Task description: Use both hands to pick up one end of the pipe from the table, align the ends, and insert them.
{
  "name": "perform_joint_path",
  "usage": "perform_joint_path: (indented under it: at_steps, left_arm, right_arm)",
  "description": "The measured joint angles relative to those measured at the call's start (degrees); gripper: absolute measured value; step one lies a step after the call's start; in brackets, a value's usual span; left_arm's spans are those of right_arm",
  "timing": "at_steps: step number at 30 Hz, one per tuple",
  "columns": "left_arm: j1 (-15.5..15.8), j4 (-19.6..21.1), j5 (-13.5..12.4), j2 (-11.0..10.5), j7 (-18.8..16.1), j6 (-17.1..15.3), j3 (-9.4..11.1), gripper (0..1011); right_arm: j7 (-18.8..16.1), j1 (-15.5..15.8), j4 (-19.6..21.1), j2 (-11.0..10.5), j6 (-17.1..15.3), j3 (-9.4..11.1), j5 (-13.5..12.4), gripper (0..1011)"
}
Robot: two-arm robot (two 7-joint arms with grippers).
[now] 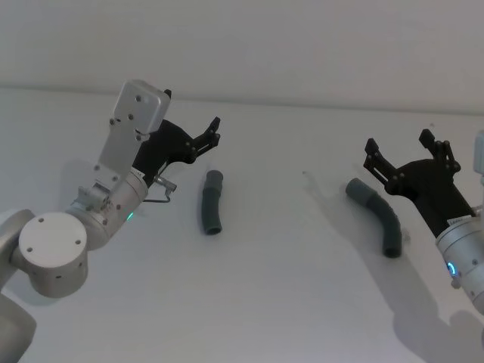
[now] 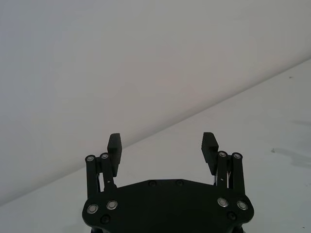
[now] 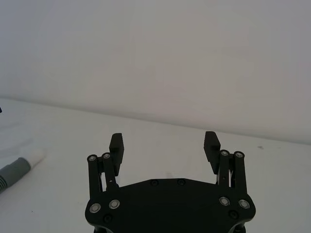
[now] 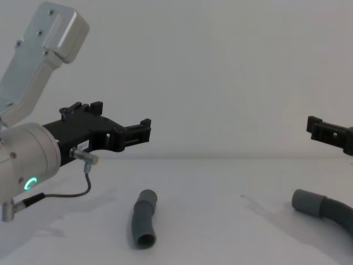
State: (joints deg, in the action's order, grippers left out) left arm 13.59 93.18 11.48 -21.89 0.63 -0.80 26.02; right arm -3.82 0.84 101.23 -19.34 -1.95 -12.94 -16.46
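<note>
Two dark grey pieces of the pipe lie apart on the white table (image 1: 287, 295). The short bent piece (image 1: 211, 203) rests left of centre, with a smooth cuff at each end (image 4: 144, 225). The longer curved ribbed piece (image 1: 376, 216) lies at the right, its smooth cuff (image 4: 305, 201) pointing toward the middle. My left gripper (image 1: 213, 131) hovers open above and just left of the short piece, holding nothing (image 2: 163, 143). My right gripper (image 1: 399, 145) hangs open above the longer piece, also with nothing in it (image 3: 164, 144). The right wrist view catches a grey cuff (image 3: 14, 170).
A pale grey wall (image 1: 302, 45) closes off the table's far edge. A thin cable loop (image 4: 71, 190) hangs under the left wrist. Bare table lies between the two pipe pieces and along the front.
</note>
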Motion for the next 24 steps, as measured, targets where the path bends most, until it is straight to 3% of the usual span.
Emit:
perform_joint_path:
  at_steps: [24]
  left_arm:
    - [0.0,0.0,-0.01,0.01,0.0,-0.01,0.0,1001]
  right_arm:
    - [0.0,0.0,0.0,0.0,0.0,0.0,0.0,1004]
